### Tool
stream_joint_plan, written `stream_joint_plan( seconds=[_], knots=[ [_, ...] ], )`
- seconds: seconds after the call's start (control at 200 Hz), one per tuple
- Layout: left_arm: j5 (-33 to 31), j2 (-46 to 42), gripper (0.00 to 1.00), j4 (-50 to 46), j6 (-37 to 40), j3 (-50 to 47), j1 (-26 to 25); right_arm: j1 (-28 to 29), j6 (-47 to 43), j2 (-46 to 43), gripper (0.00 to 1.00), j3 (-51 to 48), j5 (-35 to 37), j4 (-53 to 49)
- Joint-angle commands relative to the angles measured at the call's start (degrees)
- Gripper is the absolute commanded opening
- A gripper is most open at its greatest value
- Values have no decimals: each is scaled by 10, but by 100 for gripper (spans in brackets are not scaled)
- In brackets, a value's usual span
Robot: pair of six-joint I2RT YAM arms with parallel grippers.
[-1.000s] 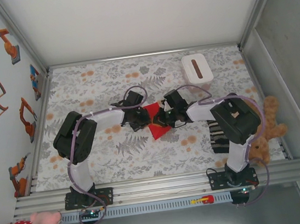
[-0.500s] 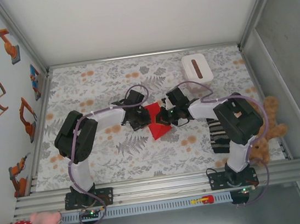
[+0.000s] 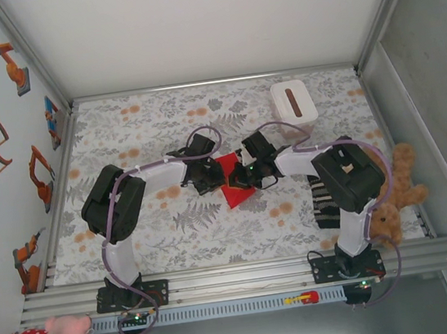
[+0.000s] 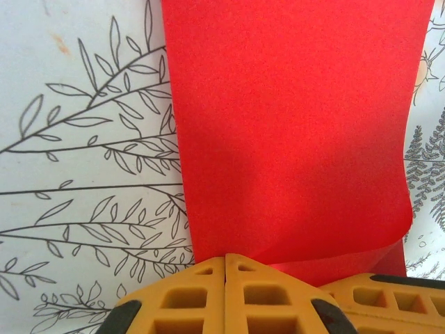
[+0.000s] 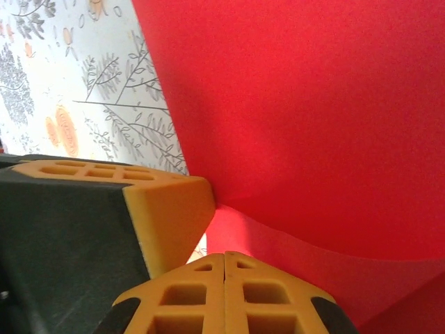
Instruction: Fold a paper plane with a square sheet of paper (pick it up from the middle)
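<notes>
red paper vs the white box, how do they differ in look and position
The red paper is bright red; the white box is white with a dark slot. The paper is a thin sheet, one edge curling up; the box is a solid block. The paper lies mid-table between the left pincer and right pincer; the box stands alone near the far right corner. Both rest on the floral cover.
</notes>
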Motion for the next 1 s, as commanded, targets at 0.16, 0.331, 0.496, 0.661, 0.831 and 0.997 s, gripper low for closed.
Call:
stream_joint_plan(
  seconds=[0.16,0.331,0.496,0.661,0.831,0.997],
  knots=[
    [-37,33,0,-61,12,-12,-2,-5,-10,-2,0,-50,22,10],
    [-32,31,0,-55,18,-5,2,-8,2,-3,0,-94,29,54],
    [-16,19,0,-44,33,29,9,-8,33,2,0,-118,41,102],
    [11,-17,4,12,13,42,26,-8,80,7,0,-123,65,147],
    [4,-72,11,65,-25,-12,37,-8,114,29,0,-116,78,185],
    [46,-105,12,99,-39,-60,25,-8,121,51,0,-115,64,202]
  ],
)
